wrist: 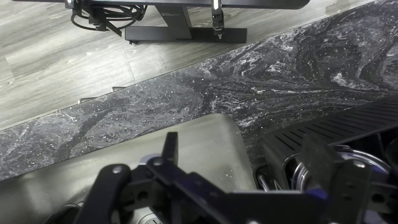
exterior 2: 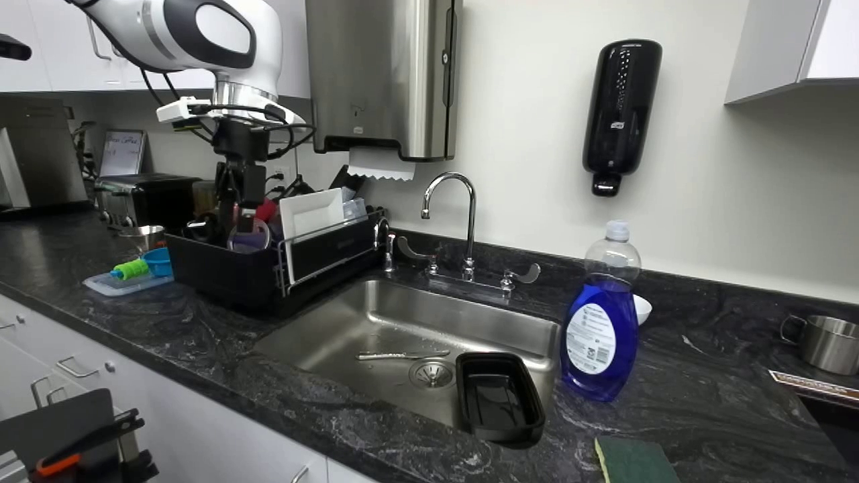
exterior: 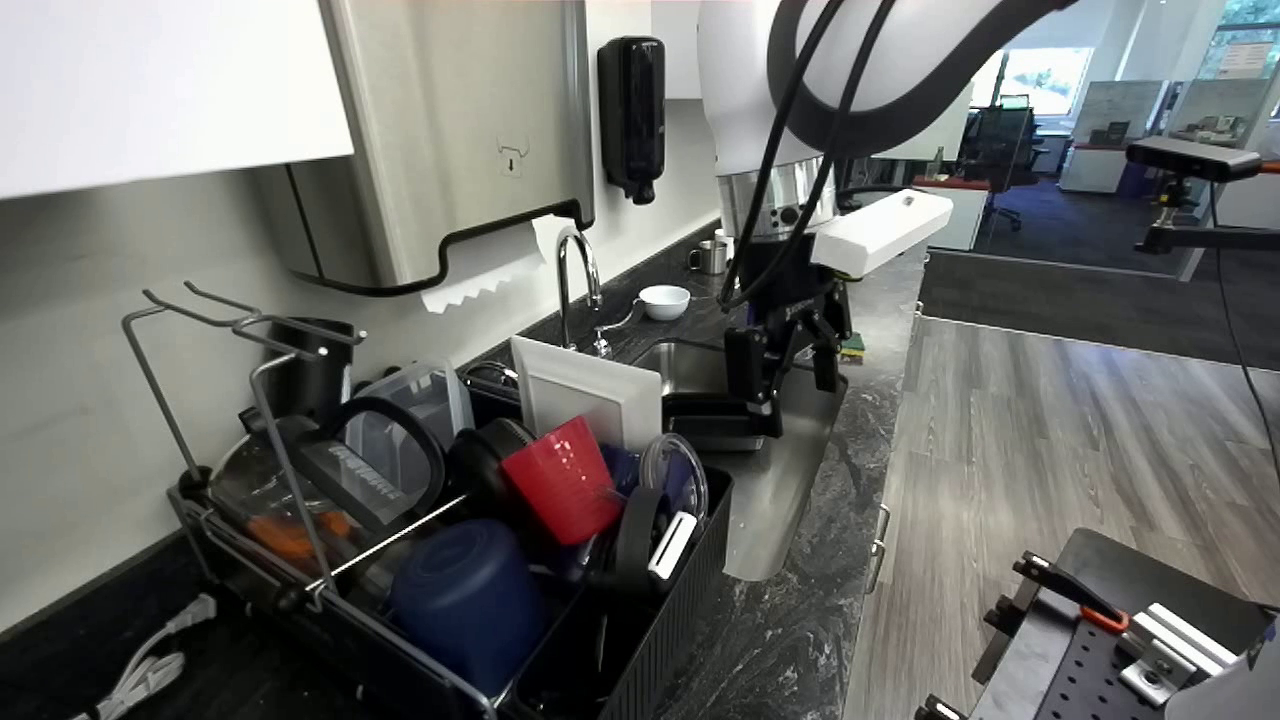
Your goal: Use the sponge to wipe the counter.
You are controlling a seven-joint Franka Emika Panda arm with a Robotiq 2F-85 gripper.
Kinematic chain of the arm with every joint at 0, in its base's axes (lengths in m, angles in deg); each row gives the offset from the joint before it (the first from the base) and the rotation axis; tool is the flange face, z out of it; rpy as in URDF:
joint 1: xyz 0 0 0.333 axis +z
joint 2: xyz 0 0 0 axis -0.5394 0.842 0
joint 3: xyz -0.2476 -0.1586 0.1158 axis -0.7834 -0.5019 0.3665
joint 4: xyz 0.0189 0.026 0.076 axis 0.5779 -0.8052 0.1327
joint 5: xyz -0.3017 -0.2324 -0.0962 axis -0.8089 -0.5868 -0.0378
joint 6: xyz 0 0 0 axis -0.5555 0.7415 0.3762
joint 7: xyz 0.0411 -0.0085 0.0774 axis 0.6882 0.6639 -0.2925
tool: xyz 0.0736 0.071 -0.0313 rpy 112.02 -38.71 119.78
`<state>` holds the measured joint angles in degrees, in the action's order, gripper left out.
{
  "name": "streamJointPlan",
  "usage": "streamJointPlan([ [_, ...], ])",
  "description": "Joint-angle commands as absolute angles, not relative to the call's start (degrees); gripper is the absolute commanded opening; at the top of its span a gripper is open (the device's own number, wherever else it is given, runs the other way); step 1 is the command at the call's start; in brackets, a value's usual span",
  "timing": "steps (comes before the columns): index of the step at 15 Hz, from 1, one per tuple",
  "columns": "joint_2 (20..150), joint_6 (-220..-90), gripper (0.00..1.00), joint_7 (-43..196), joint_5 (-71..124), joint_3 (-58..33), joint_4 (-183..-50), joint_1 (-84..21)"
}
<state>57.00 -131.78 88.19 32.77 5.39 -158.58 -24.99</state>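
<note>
- We're up in an exterior view: the gripper [exterior: 787,375] hangs above the sink [exterior: 775,520], jaws parted, no sponge in them. The dish rack [exterior: 695,570] takes up the near left. And there, out past the far end of the sink, a little patch of green and yellow: that's the sponge [exterior: 853,347], lying on the counter [exterior: 862,450]. My call: picking it up is a step not yet done.

- Over to an exterior view where the sponge [exterior 2: 636,461] shows larger: flat on the counter at the near right, dark green side up, partly out of frame. The soap bottle [exterior 2: 599,335] stands just beyond it, the black tub [exterior 2: 500,396] to its left. And the gripper? Away on the left by the dish rack, well apart from the sponge. So nearly everything looks left to do: cross the sink, take the sponge, press it to the counter, wipe.

- Now the wrist view, and it's clear: fingers [wrist: 170,146] spread wide, the sink's corner and the counter showing through the gap, nothing gripped. No sponge in sight here. Pale specks dot the counter; crumbs or the pattern itself, I can't tell. No wiped trail I can pick out either, so I'd judge the wiping not begun.
</note>
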Motion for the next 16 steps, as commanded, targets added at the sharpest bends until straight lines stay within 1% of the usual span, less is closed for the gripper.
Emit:
streamJointPlan([
  [1,57.21,-132.39,1.00,86.16,32.70,4.35,-158.61,-24.35],
  [16,61.17,-140.12,1.00,74.06,32.46,-5.69,-155.80,-29.38],
])
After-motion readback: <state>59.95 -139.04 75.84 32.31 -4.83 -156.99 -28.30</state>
